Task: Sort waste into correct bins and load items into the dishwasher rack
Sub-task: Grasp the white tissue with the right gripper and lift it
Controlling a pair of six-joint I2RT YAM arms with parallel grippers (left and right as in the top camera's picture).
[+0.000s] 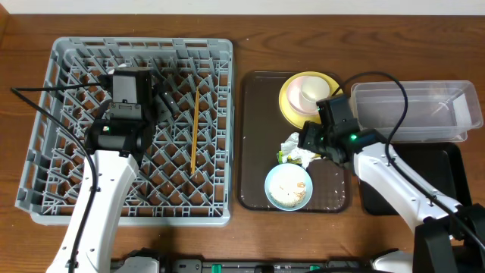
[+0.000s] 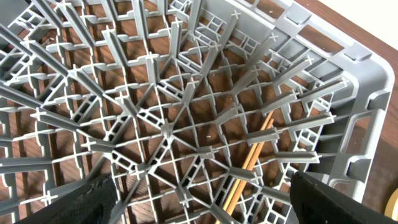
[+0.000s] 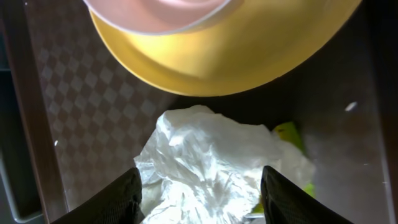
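Observation:
The grey dishwasher rack [image 1: 68, 174] fills the left side, with the wooden chopsticks [image 1: 195, 129] lying in it. My left gripper [image 1: 164, 95] hangs open over the rack [image 2: 348, 118], empty, with the chopsticks [image 2: 249, 165] below between its fingers. On the brown tray, my right gripper [image 1: 305, 144] is open, and its fingers [image 3: 109, 199] flank the crumpled white napkin [image 3: 211, 155]. A yellow-green wrapper [image 3: 289, 137] peeks out from under the napkin [image 1: 300, 155]. The yellow plate [image 1: 292, 106] behind it carries the white cup [image 1: 311, 92]. A light blue bowl [image 1: 289, 187] holds rice scraps.
The brown serving tray [image 1: 254, 152] sits between the rack and the bins. The clear tub [image 1: 417, 110] stands at the right, and the black tray [image 1: 447, 174] lies in front of it, partly under my right arm. In the right wrist view the plate [image 3: 236, 62] is just beyond the napkin.

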